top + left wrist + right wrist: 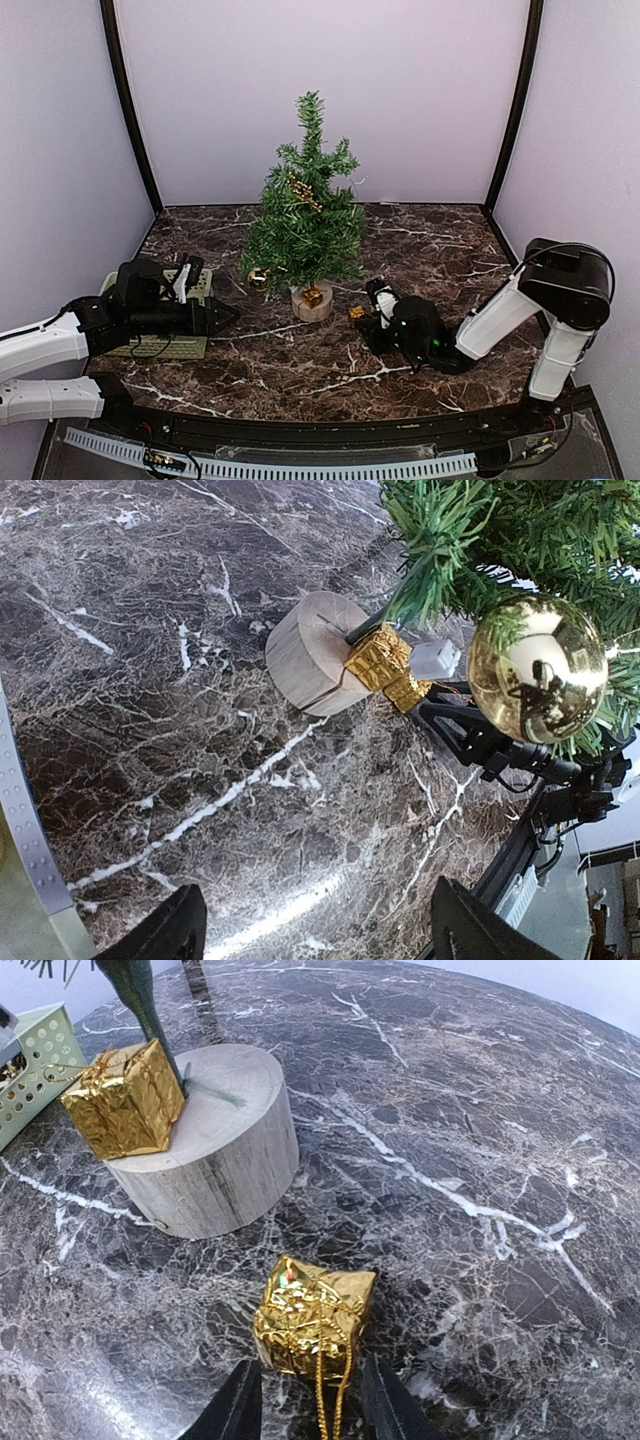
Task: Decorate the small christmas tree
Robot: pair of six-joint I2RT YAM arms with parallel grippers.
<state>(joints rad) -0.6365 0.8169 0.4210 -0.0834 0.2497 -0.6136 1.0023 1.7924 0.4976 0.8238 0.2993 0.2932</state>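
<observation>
The small christmas tree (305, 205) stands upright near the centre of the marble table (300, 372), its wooden stump base (311, 303) resting flat on the surface. One gold gift parcel (313, 296) sits on top of the stump against the trunk. A gold ball (257, 278) hangs from a low branch on the left side, and a gold ornament (302, 192) sits higher in the foliage (its exact form is too small to tell). The left gripper (310, 942) is low over the table to the left of the tree, pointing toward the stump, jaws spread wide with nothing between them. A pale green perforated basket (196, 286) lies beside the left arm. The right gripper (312, 1408) is at table level just right of the stump. Its fingers (238, 1408) are parted and a second gold parcel (312, 1317) rests on the table directly ahead of the tips. The parcel's gold cord loop (330, 1390) trails back between the fingers, with no clamping visible.
</observation>
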